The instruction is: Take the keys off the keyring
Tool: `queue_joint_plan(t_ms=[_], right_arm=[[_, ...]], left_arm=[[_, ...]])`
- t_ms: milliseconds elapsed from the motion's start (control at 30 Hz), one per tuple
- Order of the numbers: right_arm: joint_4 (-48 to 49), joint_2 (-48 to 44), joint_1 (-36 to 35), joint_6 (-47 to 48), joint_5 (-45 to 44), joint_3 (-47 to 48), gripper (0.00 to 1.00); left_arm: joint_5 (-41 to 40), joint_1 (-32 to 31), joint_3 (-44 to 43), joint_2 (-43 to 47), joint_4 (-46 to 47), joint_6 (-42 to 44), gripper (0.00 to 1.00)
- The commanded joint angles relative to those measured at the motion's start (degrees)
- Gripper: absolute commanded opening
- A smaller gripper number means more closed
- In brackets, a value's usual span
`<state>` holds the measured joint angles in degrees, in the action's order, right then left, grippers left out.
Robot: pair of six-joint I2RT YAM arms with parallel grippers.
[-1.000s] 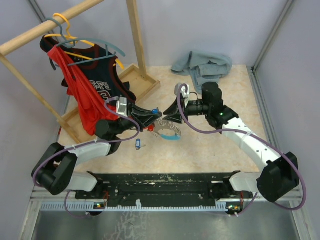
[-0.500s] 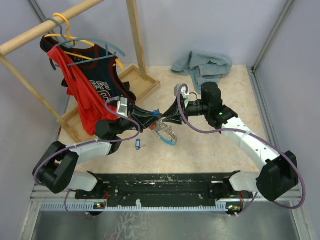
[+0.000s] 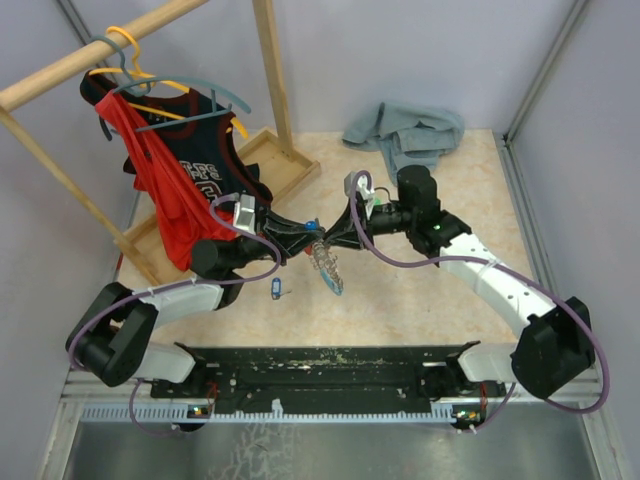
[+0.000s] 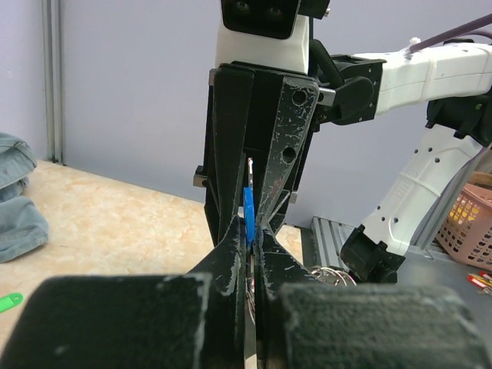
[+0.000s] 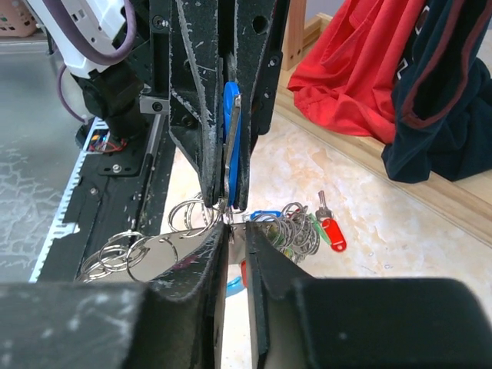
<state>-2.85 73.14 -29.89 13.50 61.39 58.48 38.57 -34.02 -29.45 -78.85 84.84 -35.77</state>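
Note:
My left gripper (image 3: 306,233) and right gripper (image 3: 332,232) meet tip to tip above the table. The left gripper (image 4: 250,234) is shut on a blue plastic key tag (image 4: 247,219), also seen in the right wrist view (image 5: 231,131). The right gripper (image 5: 237,231) is shut on the silvery keyring (image 5: 181,242), a flat metal piece strung with several loops. The bunch of keys (image 3: 327,268) hangs down below the fingertips. It includes a red tag (image 5: 333,233) and a green tag (image 5: 318,229).
A wooden clothes rack (image 3: 270,80) with red and dark jerseys (image 3: 180,180) stands at the back left. A grey cloth (image 3: 410,135) lies at the back. A loose blue-tagged key (image 3: 276,290) and a green tag (image 4: 9,301) lie on the table.
The key bunch has swung from spread out towards the right to hanging straight down. Both grippers have held their height and stay pressed together at the tips.

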Motion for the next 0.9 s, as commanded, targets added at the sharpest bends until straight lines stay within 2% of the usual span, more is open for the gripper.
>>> queue_joint_plan(t_ms=[0,67,267,600,867], right_arm=[[1.36,0.01,-1.07,1.51,1.72,0.04,0.09],[1.08,-0.11,-1.05,1.67,2.33,0.34,0.00],[2.08,-0.93,0.17,-0.01,6.00,0.67,0.00],[18.93,-2.04,4.03,-15.00,9.66,-3.87,0.00],[24.45,-1.24,3.96,-18.97,10.02,-5.91,0.00]], left_arm=[[-0.72,-0.26,-1.63,0.65,4.47,-0.17,0.00],[-1.19,-0.26,-1.13,0.82,4.78,-0.08,0.00],[-5.65,-0.17,1.42,2.52,4.99,0.79,0.00],[-8.84,-0.08,5.02,1.60,10.86,-1.58,0.00],[-8.92,-0.08,5.33,2.54,10.60,-1.36,0.00]])
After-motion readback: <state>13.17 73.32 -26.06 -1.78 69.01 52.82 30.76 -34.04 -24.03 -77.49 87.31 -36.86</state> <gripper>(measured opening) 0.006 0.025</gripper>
